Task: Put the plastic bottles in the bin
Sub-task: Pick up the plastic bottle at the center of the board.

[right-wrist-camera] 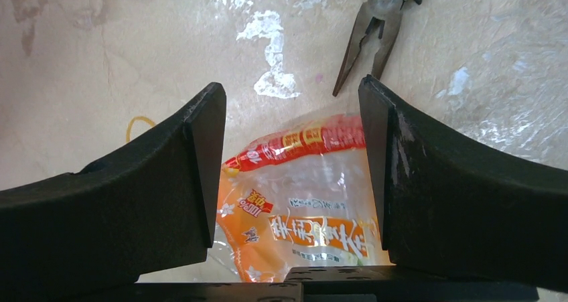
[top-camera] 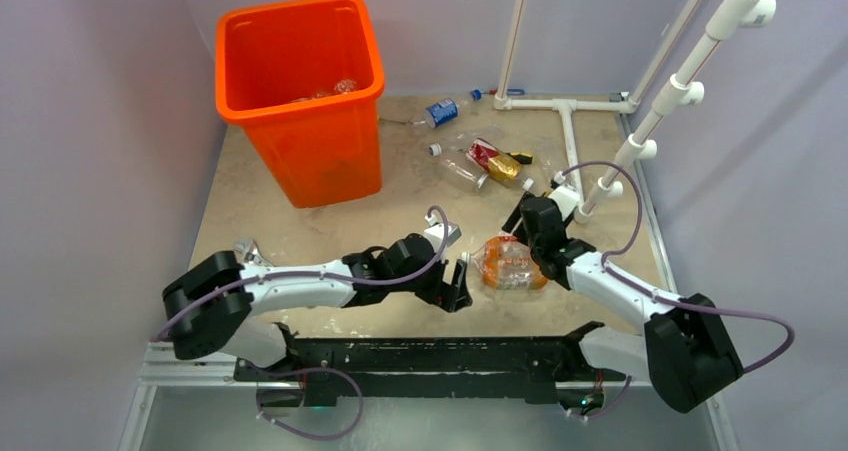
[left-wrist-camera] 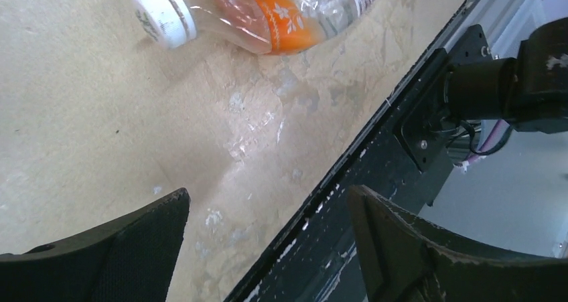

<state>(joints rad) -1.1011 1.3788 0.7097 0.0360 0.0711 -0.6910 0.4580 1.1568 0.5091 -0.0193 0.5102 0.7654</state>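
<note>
A crushed orange-tinted plastic bottle (top-camera: 508, 266) lies on the table in front of the arms. My right gripper (top-camera: 525, 254) comes down on it. In the right wrist view the bottle (right-wrist-camera: 301, 201) fills the gap, and the gripper (right-wrist-camera: 293, 141) is not yet closed on it. My left gripper (top-camera: 458, 281) is just left of the bottle, open and empty. The left wrist view shows the gripper (left-wrist-camera: 268, 208) over the table's front edge, with the bottle (left-wrist-camera: 268, 14) and its white cap (left-wrist-camera: 164, 14) farther off. The orange bin (top-camera: 300, 109) stands at the back left with bottles (top-camera: 345, 86) inside.
More bottles lie at the back right: a blue-labelled one (top-camera: 445, 111), a clear one (top-camera: 460, 166) and a red-labelled one (top-camera: 485, 153), beside a yellow-black tool (top-camera: 505, 166). Pliers (right-wrist-camera: 375, 27) lie beyond the crushed bottle. A white pipe frame (top-camera: 570, 136) stands at the right. A black rail (left-wrist-camera: 375, 181) runs along the near edge.
</note>
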